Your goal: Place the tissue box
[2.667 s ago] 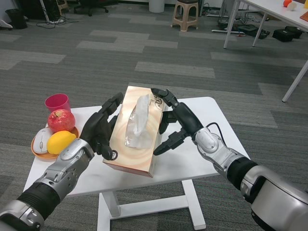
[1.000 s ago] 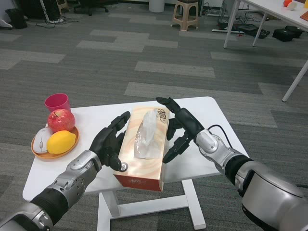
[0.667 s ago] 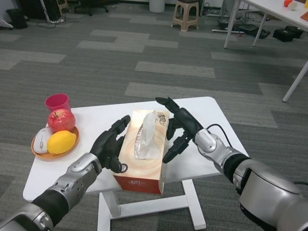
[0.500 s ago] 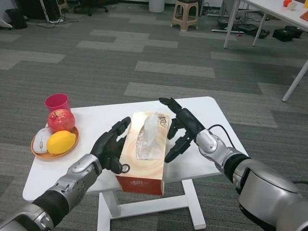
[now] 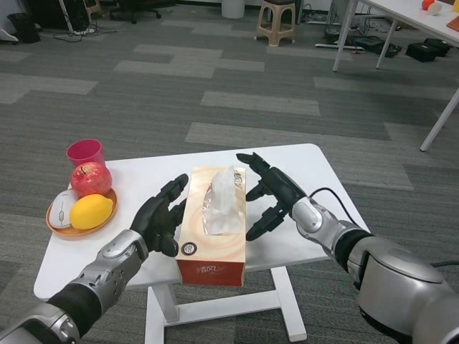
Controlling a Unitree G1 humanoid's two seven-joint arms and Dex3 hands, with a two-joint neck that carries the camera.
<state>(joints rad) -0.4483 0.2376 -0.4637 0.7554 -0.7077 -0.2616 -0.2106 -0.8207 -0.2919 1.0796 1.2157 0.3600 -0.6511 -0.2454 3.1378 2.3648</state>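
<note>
The orange and cream tissue box [image 5: 214, 247] lies flat on the white table [image 5: 301, 161], with its near end at the table's front edge. A white tissue [image 5: 221, 197] sticks up from its top. My left hand [image 5: 161, 218] stands just off the box's left side with its fingers spread. Across from it, my right hand [image 5: 267, 195] has its fingers apart and its lower fingertips right by the box's right edge. Neither hand grips the box.
At the table's left end an orange plate [image 5: 54, 223] carries a red apple [image 5: 90, 179], a lemon [image 5: 90, 211] and a white computer mouse [image 5: 63, 208]. A pink cup [image 5: 84, 152] stands behind it. Grey carpet, a stool [image 5: 277, 21] and another table's legs [image 5: 343, 36] lie beyond.
The box, held raised between both hands, has come down onto the table nearer the front edge and straightened. Both hands have drawn slightly away from its sides.
</note>
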